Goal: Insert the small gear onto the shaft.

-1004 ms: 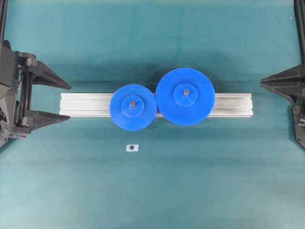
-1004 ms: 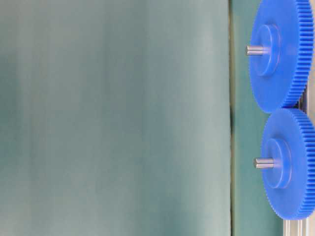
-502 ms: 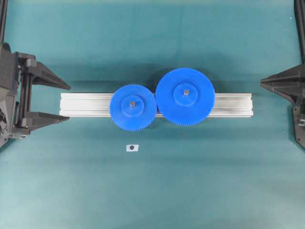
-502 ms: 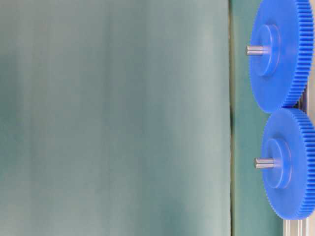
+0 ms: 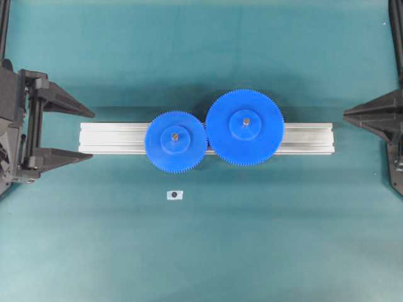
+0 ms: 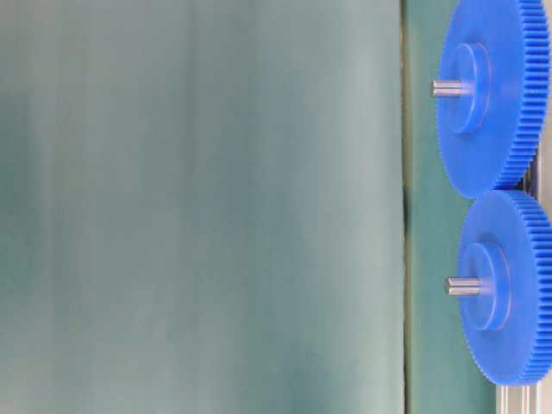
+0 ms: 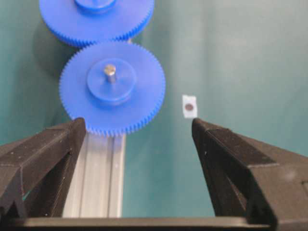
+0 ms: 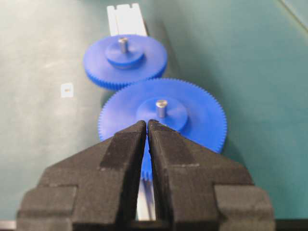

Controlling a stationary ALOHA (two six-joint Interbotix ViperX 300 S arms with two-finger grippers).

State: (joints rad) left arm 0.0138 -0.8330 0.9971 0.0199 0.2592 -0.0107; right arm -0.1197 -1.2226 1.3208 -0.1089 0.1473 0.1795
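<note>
The small gear (image 5: 175, 141) is blue and lies flat on the aluminium rail (image 5: 113, 138). Its teeth mesh with the larger blue gear (image 5: 245, 127). The shaft (image 5: 175, 135) pokes up through the small gear's hub. It shows as a grey pin (image 7: 110, 73) in the left wrist view and a stub (image 6: 463, 286) at table level. My left gripper (image 5: 92, 133) is open at the rail's left end, with nothing between its fingers (image 7: 137, 124). My right gripper (image 5: 346, 114) is shut and empty off the rail's right end, its tips (image 8: 147, 122) pointing at the larger gear (image 8: 162, 118).
A small white tag with a dark dot (image 5: 174, 195) lies on the green mat in front of the small gear. It also shows beside the gear (image 7: 189, 106). A second pin (image 5: 246, 121) stands in the larger gear's hub.
The right gripper has shifted slightly toward the near side in the overhead view. The gears, the rail and the left gripper stay where they were.
</note>
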